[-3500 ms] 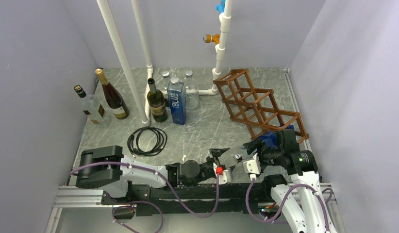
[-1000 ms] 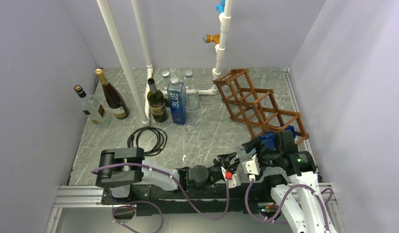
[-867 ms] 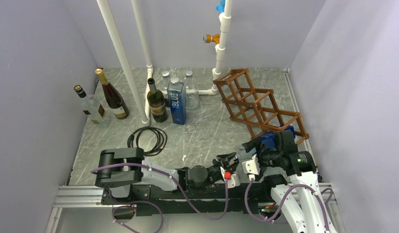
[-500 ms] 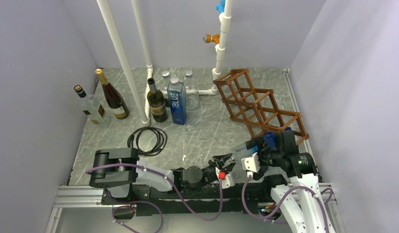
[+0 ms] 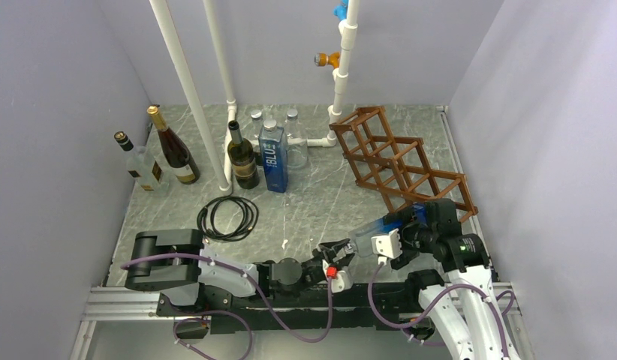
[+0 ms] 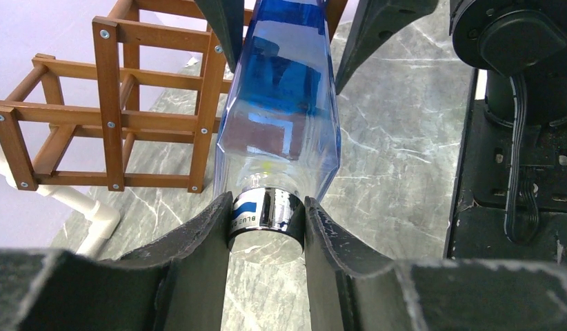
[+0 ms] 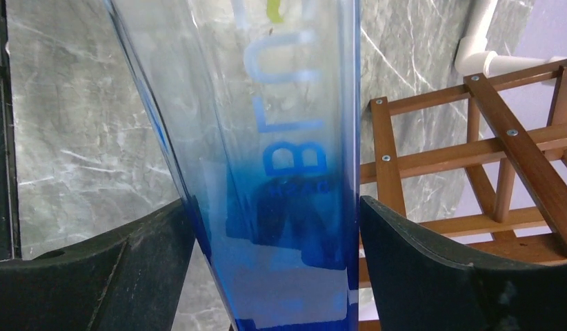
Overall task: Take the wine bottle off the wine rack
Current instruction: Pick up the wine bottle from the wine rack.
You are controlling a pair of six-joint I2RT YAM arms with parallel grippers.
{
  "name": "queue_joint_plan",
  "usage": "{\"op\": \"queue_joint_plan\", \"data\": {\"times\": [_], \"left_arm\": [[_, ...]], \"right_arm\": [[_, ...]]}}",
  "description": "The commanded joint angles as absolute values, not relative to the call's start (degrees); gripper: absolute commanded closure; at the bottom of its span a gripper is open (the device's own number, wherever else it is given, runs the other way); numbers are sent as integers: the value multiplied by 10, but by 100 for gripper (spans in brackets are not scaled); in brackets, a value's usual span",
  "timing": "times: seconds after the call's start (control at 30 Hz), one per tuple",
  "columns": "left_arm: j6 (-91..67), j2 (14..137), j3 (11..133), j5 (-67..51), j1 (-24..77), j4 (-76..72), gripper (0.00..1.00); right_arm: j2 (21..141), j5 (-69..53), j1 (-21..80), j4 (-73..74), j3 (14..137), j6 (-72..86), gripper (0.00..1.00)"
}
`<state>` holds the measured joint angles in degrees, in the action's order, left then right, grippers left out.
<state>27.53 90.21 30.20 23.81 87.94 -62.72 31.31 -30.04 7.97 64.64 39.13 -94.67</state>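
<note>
**Steadying the bottle between two holds**

Nearest the arms, the left fingers (image 6: 198, 241) are clenched on the silver cap (image 6: 265, 217) of the wine bottle (image 6: 281, 103). It lies lengthwise between the two arms, seemingly lifted off the bench (image 6: 398, 152). Further along, the right fingers (image 7: 432, 269) straddle the blue glass body. One touches it, but whether the other presses cannot be told.

The base is hidden, yet the bottle looks to be out of the cells of the wine rack (image 6: 110, 103) just beyond. A cap grip alone is a poor hold on a long glass body, so one hold should be firm before the other loosens. Draw the bottle along its own axis, away from the slats, and lower it onto bare bench. Most of the standing bottles (image 5: 174, 154) at the back are close together.
</note>
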Motion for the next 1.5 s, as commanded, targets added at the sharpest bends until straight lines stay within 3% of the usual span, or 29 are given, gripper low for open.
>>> {"op": "queue_joint_plan", "data": {"times": [0.0,0.23,0.47,1.47], "left_arm": [[259,865,298,265,879,-704,100],[265,856,291,267,879,-707,100],[268,803,284,250,881,-660,100],[200,624,328,213,882,-392,100]], "right_arm": [[322,-276,78,623,403,-944,18],[328,-287,78,627,395,-967,51],[343,-343,78,641,421,-978,73],[419,-549,98,663,514,-918,73]]}}
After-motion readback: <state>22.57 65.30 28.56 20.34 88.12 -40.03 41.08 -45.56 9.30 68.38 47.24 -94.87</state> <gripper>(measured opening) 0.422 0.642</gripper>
